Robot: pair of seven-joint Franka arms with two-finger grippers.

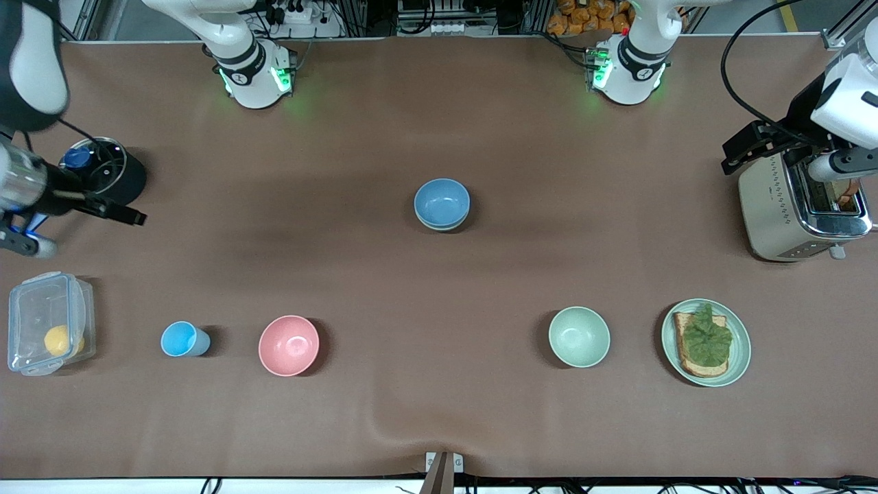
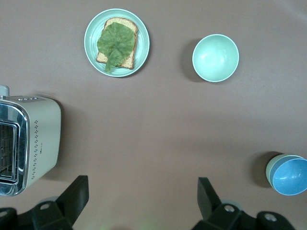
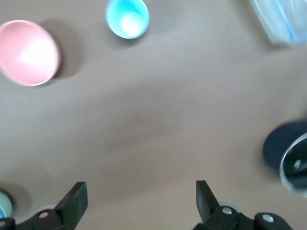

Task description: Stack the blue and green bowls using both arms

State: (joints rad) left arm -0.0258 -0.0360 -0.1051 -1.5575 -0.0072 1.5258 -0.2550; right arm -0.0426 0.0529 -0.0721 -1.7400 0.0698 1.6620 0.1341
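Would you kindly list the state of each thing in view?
blue bowl: nested in green bowl
mint bowl: empty, upright
pink bowl: empty, upright
plate: holds toast with lettuce
left hand: open, holding nothing
right hand: open, holding nothing

The blue bowl [image 1: 442,202] sits inside the green bowl [image 1: 442,224] in the middle of the table. Nearer the front camera is a row: a box [image 1: 48,322] with a round fruit [image 1: 60,339] in it (at the right arm's end), a cup [image 1: 182,339], a pink bowl [image 1: 289,345], another bowl [image 1: 579,336], then a plate [image 1: 739,357] with toast [image 1: 698,344]. The toaster [image 1: 789,206] stands at the left arm's end.
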